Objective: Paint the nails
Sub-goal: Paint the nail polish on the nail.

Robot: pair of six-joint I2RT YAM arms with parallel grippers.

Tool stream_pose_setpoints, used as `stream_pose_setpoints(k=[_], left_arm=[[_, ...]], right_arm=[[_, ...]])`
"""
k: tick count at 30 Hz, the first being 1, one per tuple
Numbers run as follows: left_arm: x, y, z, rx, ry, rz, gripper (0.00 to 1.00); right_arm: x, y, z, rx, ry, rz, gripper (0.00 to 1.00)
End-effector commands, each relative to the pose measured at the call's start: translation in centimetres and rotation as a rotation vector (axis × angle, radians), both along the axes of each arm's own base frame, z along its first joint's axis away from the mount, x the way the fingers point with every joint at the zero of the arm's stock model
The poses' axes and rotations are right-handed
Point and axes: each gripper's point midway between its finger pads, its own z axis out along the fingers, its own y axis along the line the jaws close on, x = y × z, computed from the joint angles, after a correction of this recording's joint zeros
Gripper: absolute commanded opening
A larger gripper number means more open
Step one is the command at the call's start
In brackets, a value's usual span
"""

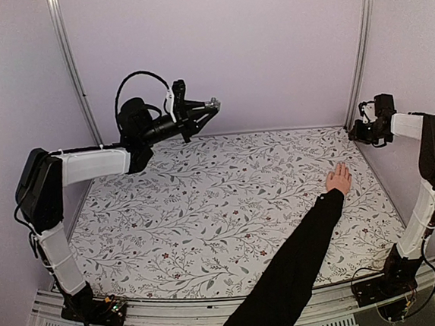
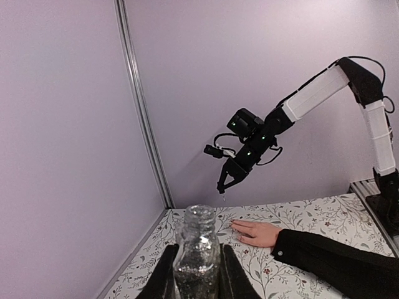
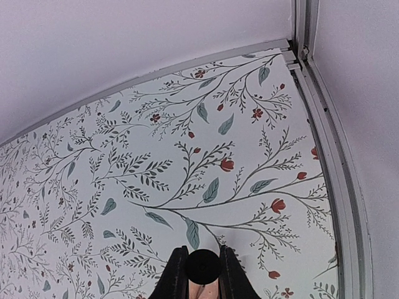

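1. Holding a sparkly bottle (image 2: 198, 246) with its top off, the left hand (image 1: 206, 107) is clenched on it, high over the middle of the far side of the worktop (image 1: 206, 202).
2. The right hand (image 2: 224, 184) is clenched on a small round black cap (image 3: 202, 266). It hangs in the air over the far right corner of the worktop.
3. An arm in a long black sleeve (image 1: 288, 271) lies across the right side of the worktop.
4. The person's hand (image 1: 339, 179) rests flat, palm down, fingers pointing to the far edge.
5. The nails (image 1: 342, 168) are at those finger ends, below the right hand and not touching it. They are too small to see well.
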Motion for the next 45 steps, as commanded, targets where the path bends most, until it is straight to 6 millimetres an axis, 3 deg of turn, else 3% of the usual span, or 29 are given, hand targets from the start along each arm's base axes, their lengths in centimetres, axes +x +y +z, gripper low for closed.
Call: stream_pose_setpoints(k=[1,15,31,45], left_arm=[[0.9,0.3,0.5,-0.018,-0.011,0.015,0.0],[1.4,0.2,0.2,-0.018,0.0,0.017,0.0],[1.7,0.4,-0.1,-0.02,0.013,0.019,0.0],[1.9,0.3,-0.2,-0.024,0.018,0.02,0.0]], right_arm=[[-0.2,-0.1,-1.1,-0.002,0.024,0.016,0.0],[-1.0,0.1,-4.2,0.003,0.094,0.03,0.0],[-2.4,0.4,-4.7,-0.001,0.118,0.037,0.0],[-1.5,0.4,-4.6,0.008,0.099,0.046,0.0]])
